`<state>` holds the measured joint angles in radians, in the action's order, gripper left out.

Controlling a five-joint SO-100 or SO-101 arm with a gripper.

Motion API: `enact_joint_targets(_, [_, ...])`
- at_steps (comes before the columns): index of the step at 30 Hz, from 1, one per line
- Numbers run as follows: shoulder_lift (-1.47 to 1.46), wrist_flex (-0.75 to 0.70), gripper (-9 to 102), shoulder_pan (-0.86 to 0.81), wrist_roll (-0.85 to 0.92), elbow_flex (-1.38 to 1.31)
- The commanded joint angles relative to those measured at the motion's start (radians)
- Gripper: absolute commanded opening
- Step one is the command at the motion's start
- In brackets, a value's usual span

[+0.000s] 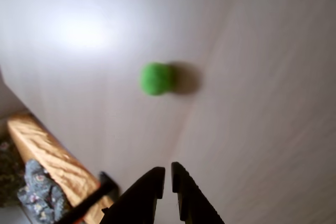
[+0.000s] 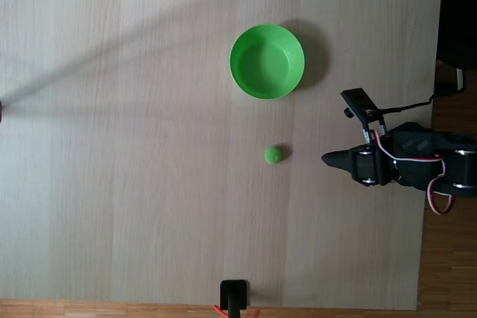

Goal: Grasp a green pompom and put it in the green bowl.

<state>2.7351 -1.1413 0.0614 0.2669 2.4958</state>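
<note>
Pale wood-grain tabletop fills the fixed view, with darker floorboards along its right and bottom edges. From my remote station I log 1 arm reaching in from the right edge of that view, its gripper pointing left across the table.

Green pompom lies on bare tabletop, near the gripper tip and to its left in the fixed view, roughly in line with the direction the fingers point. Green bowl sits further up the picture, apart from the pompom and with nothing in it.

In the wrist view the gripper enters from the bottom edge, its 2 dark fingers almost together with a narrow slit between the tips, holding nothing. The pompom appears ahead of the tips and a little left of their centre line, blurred, with a shadow on its right. It is round, so no long axis governs the approach.

My judgement: the coming move needs the fingers spread first, then a forward and downward reach with a slight leftward correction.
</note>
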Motion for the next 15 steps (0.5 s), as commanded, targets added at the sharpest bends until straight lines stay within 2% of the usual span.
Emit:
enact_joint_targets(1, [-0.215, 0.0, 0, 0.0, 0.006, -0.222])
enact_joint_targets(9, [-0.693, -0.002, 1, -0.002, 0.006, -0.535])
enact_joint_targets(15, [-0.902, 0.0, 9, -0.002, 0.006, -0.604])
